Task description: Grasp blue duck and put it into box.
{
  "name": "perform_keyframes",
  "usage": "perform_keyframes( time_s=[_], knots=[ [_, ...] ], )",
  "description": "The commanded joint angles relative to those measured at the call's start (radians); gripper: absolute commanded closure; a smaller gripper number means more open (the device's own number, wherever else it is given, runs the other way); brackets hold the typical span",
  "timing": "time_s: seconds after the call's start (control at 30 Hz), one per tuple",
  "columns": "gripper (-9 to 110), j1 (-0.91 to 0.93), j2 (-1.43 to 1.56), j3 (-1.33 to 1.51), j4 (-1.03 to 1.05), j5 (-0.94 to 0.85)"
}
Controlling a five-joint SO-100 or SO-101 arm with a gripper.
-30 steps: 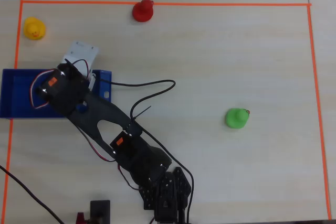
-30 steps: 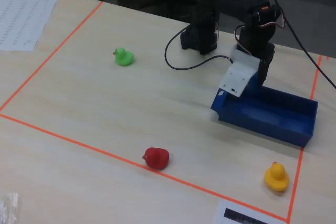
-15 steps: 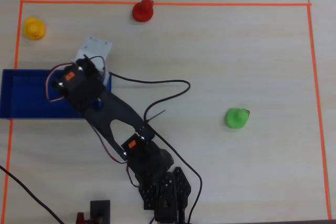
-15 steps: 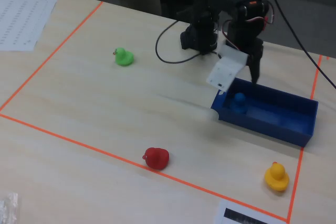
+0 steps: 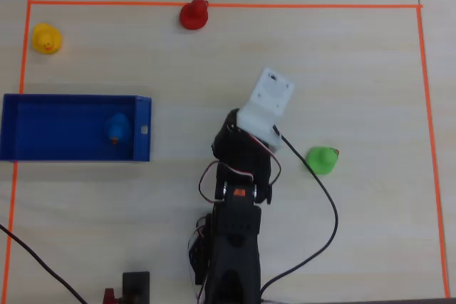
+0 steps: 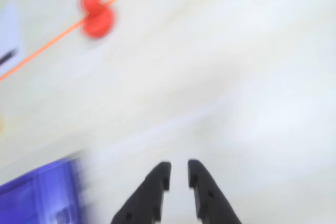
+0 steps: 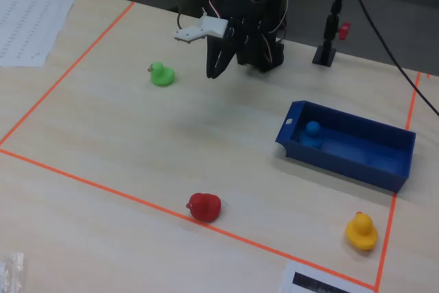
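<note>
The blue duck (image 5: 117, 129) lies inside the box (image 5: 71, 99), near its right end in the overhead view. The fixed view shows the duck (image 7: 312, 130) in the box's (image 7: 343, 162) left end, by the white mark. My gripper (image 6: 178, 167) hangs above bare table, well apart from the box. Its black jaws stand a narrow gap apart with nothing between them. In the fixed view the gripper (image 7: 212, 73) points down near the arm's base. The wrist view is blurred and shows a corner of the box (image 6: 37, 198) at the lower left.
A red duck (image 5: 194, 14) sits on the orange tape line and also shows in the wrist view (image 6: 96, 17). A green duck (image 5: 322, 159) lies right of the arm. A yellow duck (image 5: 46, 38) sits in the top left corner. Cables trail by the arm's base.
</note>
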Motion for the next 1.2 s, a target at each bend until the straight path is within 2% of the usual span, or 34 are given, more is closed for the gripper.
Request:
perform_keyframes(
  time_s=[0.0, 0.1, 0.23, 0.43, 1.17],
  knots=[
    [101, 0.032, 0.333, 0.319, 0.025, -0.034],
    [101, 0.032, 0.457, 0.423, 0.094, -0.069],
    [101, 0.06, 0.471, 0.495, 0.163, -0.115],
    [101, 0.015, 0.471, 0.495, 0.411, -0.198],
    [99, 0.051, 0.471, 0.497, 0.426, -0.195]
  ],
)
